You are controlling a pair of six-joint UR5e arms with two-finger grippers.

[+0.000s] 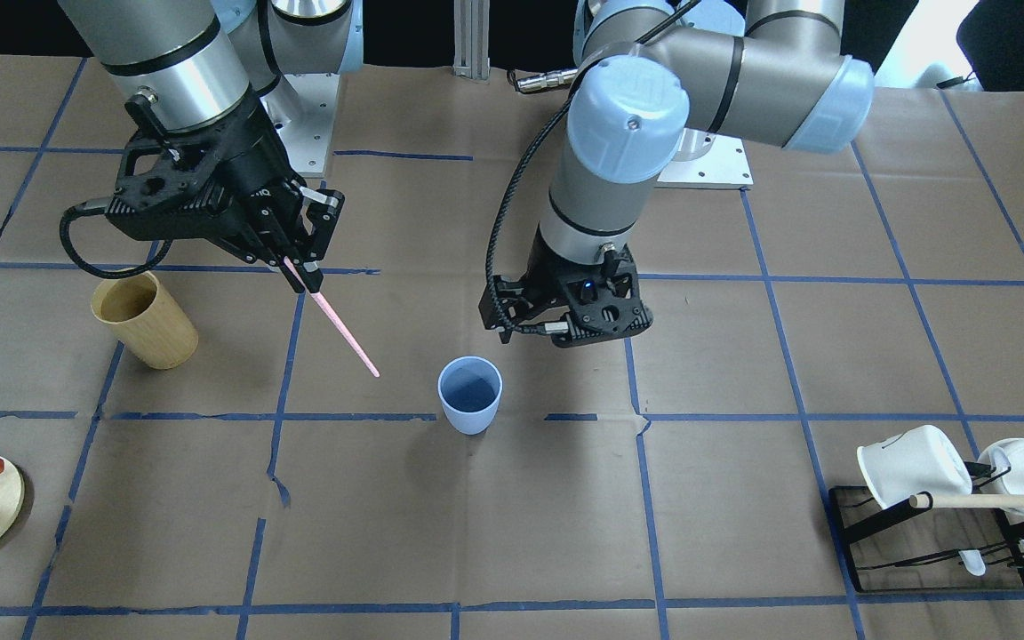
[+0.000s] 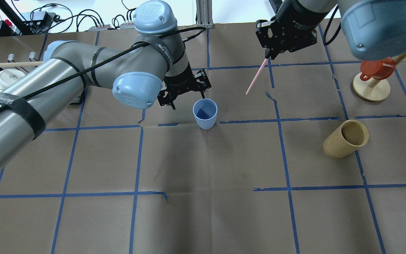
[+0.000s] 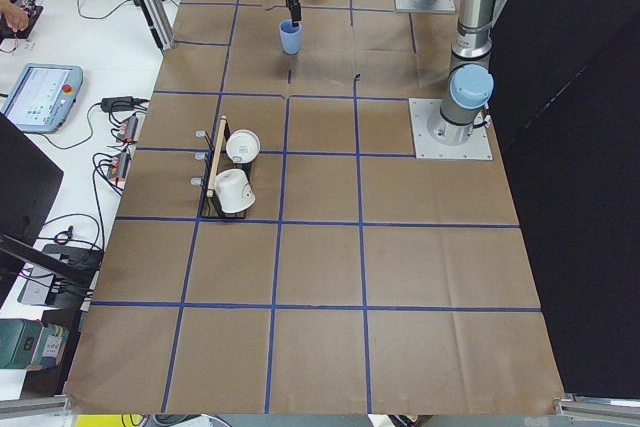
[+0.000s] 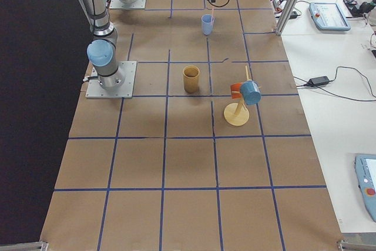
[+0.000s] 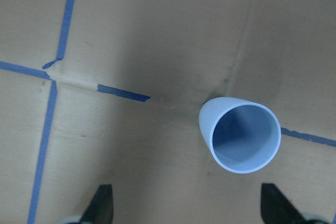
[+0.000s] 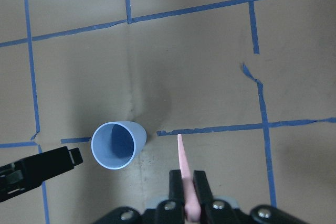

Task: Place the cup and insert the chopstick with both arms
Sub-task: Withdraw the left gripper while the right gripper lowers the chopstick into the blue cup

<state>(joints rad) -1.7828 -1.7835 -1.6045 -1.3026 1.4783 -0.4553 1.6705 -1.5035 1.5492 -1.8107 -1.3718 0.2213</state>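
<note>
The pale blue cup (image 1: 470, 394) stands upright and empty near the table's middle; it also shows in the overhead view (image 2: 205, 113) and both wrist views (image 5: 241, 137) (image 6: 116, 145). My left gripper (image 2: 188, 99) hovers just beside it, open and empty. Its fingertips (image 5: 102, 203) sit wide apart at the bottom of the left wrist view. My right gripper (image 1: 303, 267) is shut on one pink chopstick (image 1: 339, 324). The chopstick slants down towards the cup, with its tip in the air and short of the rim (image 2: 256, 78) (image 6: 184, 166).
A tan wooden holder (image 1: 143, 318) (image 2: 345, 139) stands on my right side. Beyond it is a round wooden stand with a red mug (image 2: 375, 68). A black rack (image 1: 921, 542) with white mugs (image 1: 916, 462) and a wooden dowel (image 1: 1001, 500) is on my far left.
</note>
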